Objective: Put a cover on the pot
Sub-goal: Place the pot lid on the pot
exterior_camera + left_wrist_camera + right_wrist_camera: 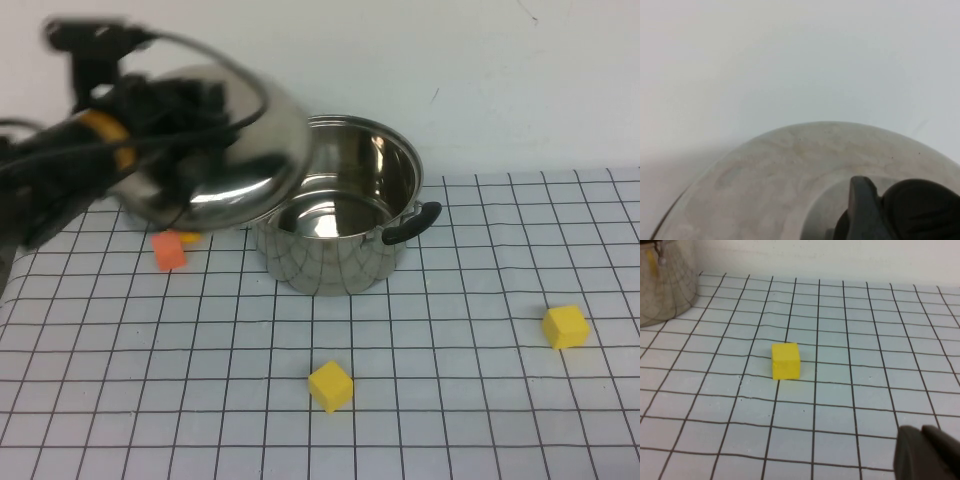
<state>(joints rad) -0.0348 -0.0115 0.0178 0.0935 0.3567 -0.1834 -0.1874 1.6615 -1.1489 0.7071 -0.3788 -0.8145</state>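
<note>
The pot (340, 255) stands open at the back of the gridded mat, shiny steel, with a black side handle (412, 223) showing on its right. The domed steel lid (250, 150) hangs tilted in the air, over the pot's left rim and to its left. My left gripper (185, 100) is shut on the lid's black knob. In the left wrist view the lid's dome (790, 170) fills the lower part, with a black finger (865, 210) against the knob. My right gripper (927, 452) is out of the high view, raised well over the mat, fingers together and empty.
An orange cube (168, 250) lies left of the pot under the lid. One yellow cube (330, 386) lies in front of the pot, another (565, 326) at the right, also in the right wrist view (785, 361) some way from the pot's wall (665, 285).
</note>
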